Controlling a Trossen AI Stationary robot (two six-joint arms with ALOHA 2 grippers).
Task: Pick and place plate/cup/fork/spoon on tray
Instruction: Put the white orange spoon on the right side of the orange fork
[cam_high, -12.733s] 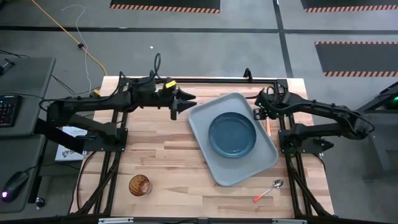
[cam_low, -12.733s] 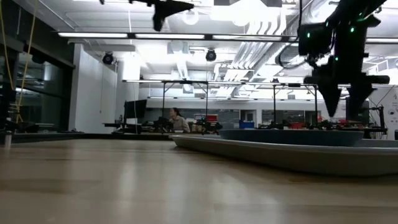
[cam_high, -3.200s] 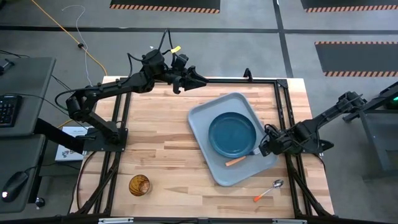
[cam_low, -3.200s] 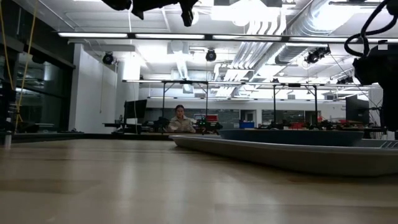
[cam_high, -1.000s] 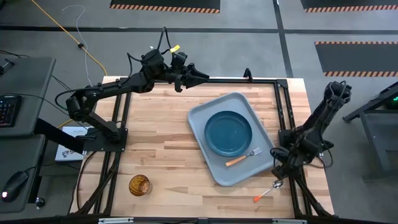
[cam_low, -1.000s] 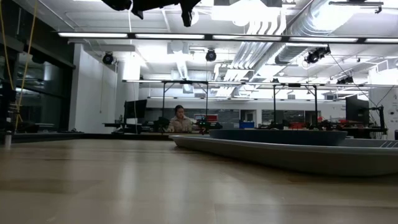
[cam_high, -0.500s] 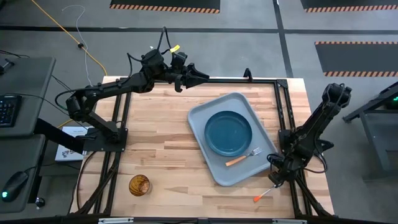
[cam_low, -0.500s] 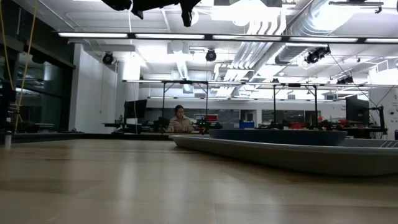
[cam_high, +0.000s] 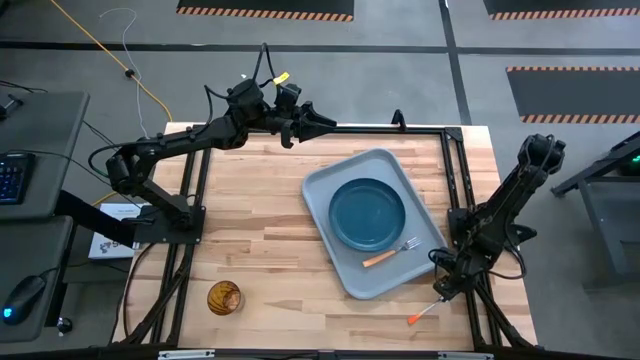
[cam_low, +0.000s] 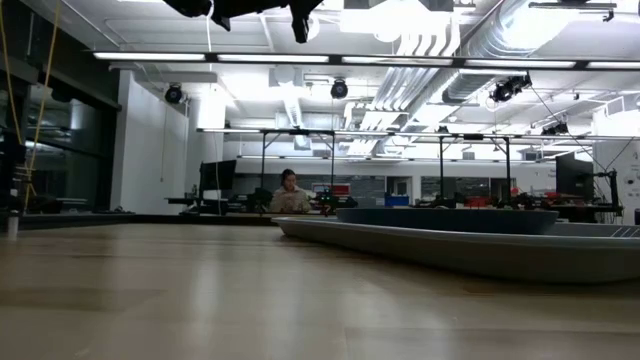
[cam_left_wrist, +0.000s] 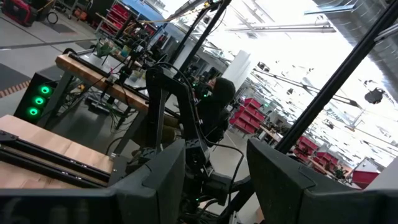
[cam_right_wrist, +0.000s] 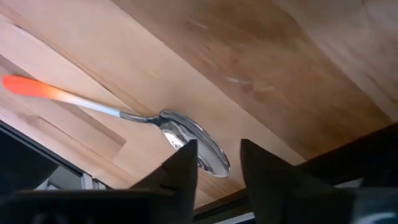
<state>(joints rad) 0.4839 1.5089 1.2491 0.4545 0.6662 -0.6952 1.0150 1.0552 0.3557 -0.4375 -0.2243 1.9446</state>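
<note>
1. Your R gripper (cam_high: 441, 289) is down over the spoon (cam_right_wrist: 186, 140) at the table's (cam_high: 260, 210) near right corner, just off the tray's (cam_high: 325, 185) near corner. Fingers are apart, one each side of the bowel-end: bowl sits in the gap, nothing clamped yet.
2. L gripper (cam_high: 318, 119) hangs high over the table's far edge, waiting, fingers apart w/ nothing btwn them.
3. Plate (cam_high: 368, 213) and fork (cam_high: 390, 252) already lie on the tray; cup (cam_high: 224, 297) stands alone near the front left, well apart from everything.
4. Handling, my read: spoon looks light, stiff, slick metal lying flat on wood. It'll prob skid or pivot if you close on the rounded bowl. Better hold is the neck where bowl meets handle, or the thin handle itself; go right down to the wood before closing.
5. The reddish handle end (cam_high: 412, 319) pokes out toward the front edge; expect it to swing once lifted.
6. Hard to see: in the high view the gripper covers the spoon bowl. Low view shows neither spoon nor R gripper. Can't tell if fingertips touch the table.
</note>
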